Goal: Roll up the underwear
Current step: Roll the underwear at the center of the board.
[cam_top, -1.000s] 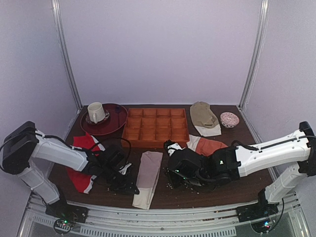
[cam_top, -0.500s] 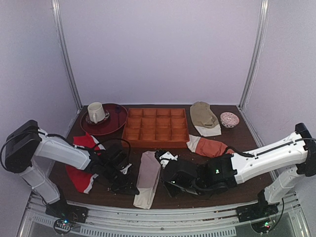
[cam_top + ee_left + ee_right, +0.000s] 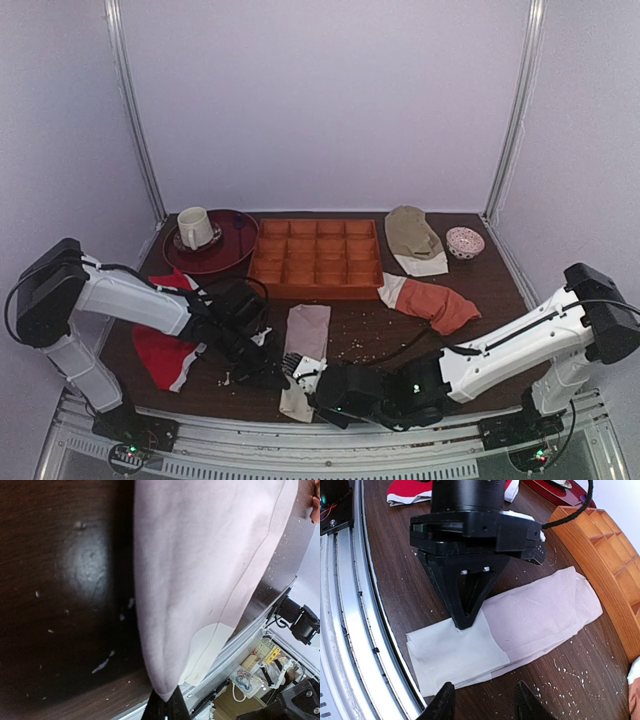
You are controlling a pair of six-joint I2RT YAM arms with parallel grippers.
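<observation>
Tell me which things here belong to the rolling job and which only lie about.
For the job: pinkish-beige folded cloth underwear with white waistband.
Lying about: red cloth garment with white trim; orange-rust garment; olive-beige garment; orange wooden compartment tray; white ceramic mug; dark red plate; small patterned bowl.

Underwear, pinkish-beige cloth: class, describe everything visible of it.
Soft pinkish-beige cloth underwear, folded into a long flat strip, paler waistband at the near end. It lies on the dark wooden table by the front edge. The shut left hand pinches its side; the open right hand hovers just short of it.
</observation>
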